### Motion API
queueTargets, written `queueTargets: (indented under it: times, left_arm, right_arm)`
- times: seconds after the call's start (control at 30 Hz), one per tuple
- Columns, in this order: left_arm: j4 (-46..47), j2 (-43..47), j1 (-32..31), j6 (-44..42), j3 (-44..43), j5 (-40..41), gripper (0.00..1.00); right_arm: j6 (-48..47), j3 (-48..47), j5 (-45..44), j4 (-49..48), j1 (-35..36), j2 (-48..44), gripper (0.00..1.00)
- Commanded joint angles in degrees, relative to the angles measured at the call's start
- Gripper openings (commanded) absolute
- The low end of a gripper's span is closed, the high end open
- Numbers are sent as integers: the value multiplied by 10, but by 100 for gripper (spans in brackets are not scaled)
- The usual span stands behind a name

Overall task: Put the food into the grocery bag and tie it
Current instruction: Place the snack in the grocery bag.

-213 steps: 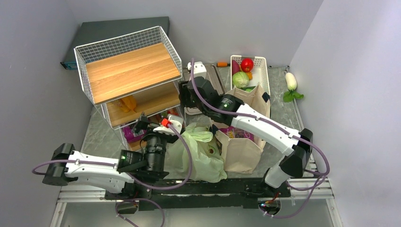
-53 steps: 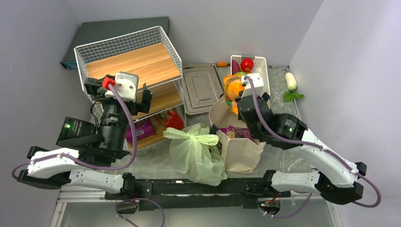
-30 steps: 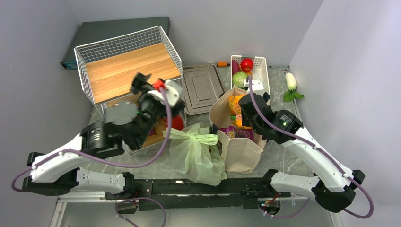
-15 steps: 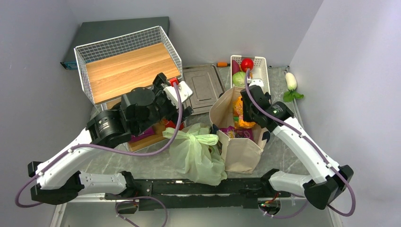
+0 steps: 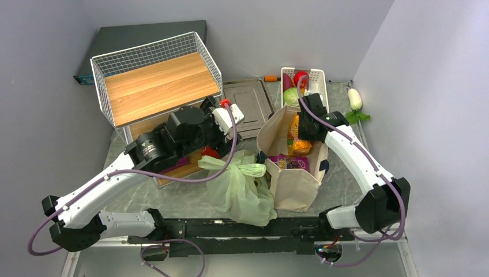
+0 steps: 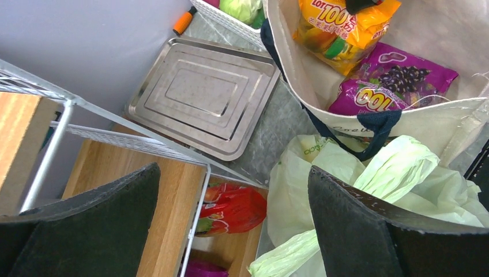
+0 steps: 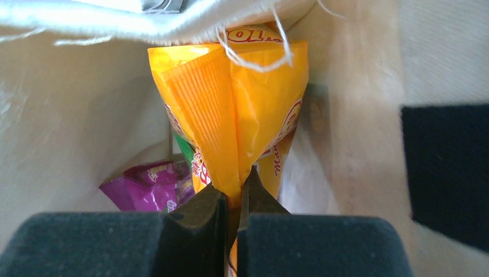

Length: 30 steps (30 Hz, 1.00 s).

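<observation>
The grocery bag [image 5: 242, 187] is pale-green thin plastic, lying between the arms with its handles bunched at the top; it also shows in the left wrist view [image 6: 346, 173]. My left gripper [image 6: 230, 173] hangs open and empty above the bag's left edge and a red packet [image 6: 236, 208] on the rack's lower shelf. My right gripper [image 7: 233, 193] is shut on the top seam of an orange snack packet [image 7: 242, 115], down inside a beige canvas tote [image 5: 294, 184]. A purple packet [image 7: 150, 184] lies in the tote beside it. Loose food is in view.
A wire rack with wooden shelves [image 5: 155, 81] stands at the back left. A metal tray [image 5: 248, 107] lies behind the bags. A white basket [image 5: 316, 75] holds a tomato and a cabbage. A white radish [image 5: 354, 99] lies at the far right.
My left arm shifted right over the rack's lower shelf and the green bag, still open. My right gripper lowered the orange packet deeper into the tote.
</observation>
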State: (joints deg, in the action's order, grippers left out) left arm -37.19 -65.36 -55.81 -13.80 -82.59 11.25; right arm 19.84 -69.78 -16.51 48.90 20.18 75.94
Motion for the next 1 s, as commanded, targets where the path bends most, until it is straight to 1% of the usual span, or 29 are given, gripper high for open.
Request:
queueTargets:
  times: [0.0, 0.1, 0.2, 0.37, 0.47, 0.5, 0.57, 0.63, 0.67, 0.77, 0.83, 0.97]
  left_arm:
    - [51, 16, 7, 10, 20, -18, 99]
    - [66, 24, 10, 10, 40, -16, 99]
    - [94, 30, 11, 8, 67, 11, 99]
    - [108, 38, 12, 14, 90, 24, 99]
    - [124, 49, 13, 13, 109, 39, 99]
    - [129, 52, 12, 12, 113, 45, 99]
    - [133, 58, 13, 11, 117, 55, 99]
    - [137, 60, 13, 13, 120, 60, 99]
    - [137, 60, 13, 13, 121, 61, 99]
    - [135, 55, 13, 11, 124, 70, 99]
    - [132, 51, 13, 13, 122, 76, 99]
    - [129, 47, 13, 16, 122, 77, 99]
  right_arm:
    - [-8, -32, 5, -108, -13, 29, 0]
    - [-11, -37, 15, -120, -16, 54, 0]
    - [-14, -35, 17, -129, -16, 72, 0]
    - [-20, -35, 21, -132, -15, 93, 0]
    - [-30, -69, 48, -113, -14, 103, 0]
    - [-34, -84, 57, -103, -14, 105, 3]
    - [-41, -118, 65, -84, -11, 108, 13]
    - [-46, -145, 59, -64, -7, 106, 30]
    - [-45, -154, 48, -55, -5, 103, 37]
    - [-49, -173, 24, -31, 10, 90, 51]
    - [-48, -185, 13, -17, 21, 80, 56]
    - [-52, -210, -15, 9, 50, 67, 61]
